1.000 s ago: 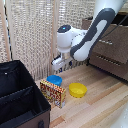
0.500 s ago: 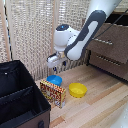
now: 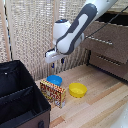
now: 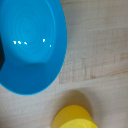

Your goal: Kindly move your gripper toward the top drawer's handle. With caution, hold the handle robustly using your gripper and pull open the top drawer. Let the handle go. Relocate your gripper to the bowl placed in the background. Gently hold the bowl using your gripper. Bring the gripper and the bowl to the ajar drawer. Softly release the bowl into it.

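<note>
The blue bowl (image 3: 54, 80) sits on the wooden floor in front of a reed wall. It fills much of the wrist view as the blue bowl (image 4: 30, 45). My gripper (image 3: 56, 62) hangs a short way above it, apart from it, its dark fingers spread and holding nothing. The dresser stands at the exterior view's right. Its top drawer (image 3: 106, 44) looks pulled out, with a dark gap above it, and carries the thin silver handle (image 3: 98, 40).
A yellow bowl (image 3: 77, 90) lies close beside the blue one, toward the exterior view's right, and shows as the yellow bowl (image 4: 75, 118). A colourful box (image 3: 53, 93) stands just in front of the blue bowl. A black open case (image 3: 20, 100) fills the left. A lower drawer (image 3: 107, 64) sits under the top one.
The arm has swung toward the exterior view's left, shifting the gripper a little, still above the blue bowl. The bowls have not moved.
</note>
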Robot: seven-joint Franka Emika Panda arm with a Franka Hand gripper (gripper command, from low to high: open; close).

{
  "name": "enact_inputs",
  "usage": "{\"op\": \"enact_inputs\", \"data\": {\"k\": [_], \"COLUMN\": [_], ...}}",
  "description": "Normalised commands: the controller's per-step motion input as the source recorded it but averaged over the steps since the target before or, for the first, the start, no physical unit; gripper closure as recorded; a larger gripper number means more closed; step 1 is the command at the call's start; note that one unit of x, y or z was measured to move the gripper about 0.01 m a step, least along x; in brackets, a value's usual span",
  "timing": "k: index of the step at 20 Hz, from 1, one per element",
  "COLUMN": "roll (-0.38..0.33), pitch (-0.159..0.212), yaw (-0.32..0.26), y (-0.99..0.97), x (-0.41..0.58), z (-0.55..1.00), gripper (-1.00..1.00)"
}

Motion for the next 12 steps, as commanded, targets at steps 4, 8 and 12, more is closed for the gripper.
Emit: {"op": "enact_inputs", "data": {"k": [4, 8, 12], "roll": [-0.072, -0.082, -0.045], "pitch": [-0.004, -0.05, -0.021], "yaw": [-0.306, -0.37, -0.313], "y": [0.0, 0.0, 0.18], "x": [0.349, 0.154, 0.125], "z": [0.09, 0.0, -0.13], "gripper": [-1.0, -1.0, -1.0]}}
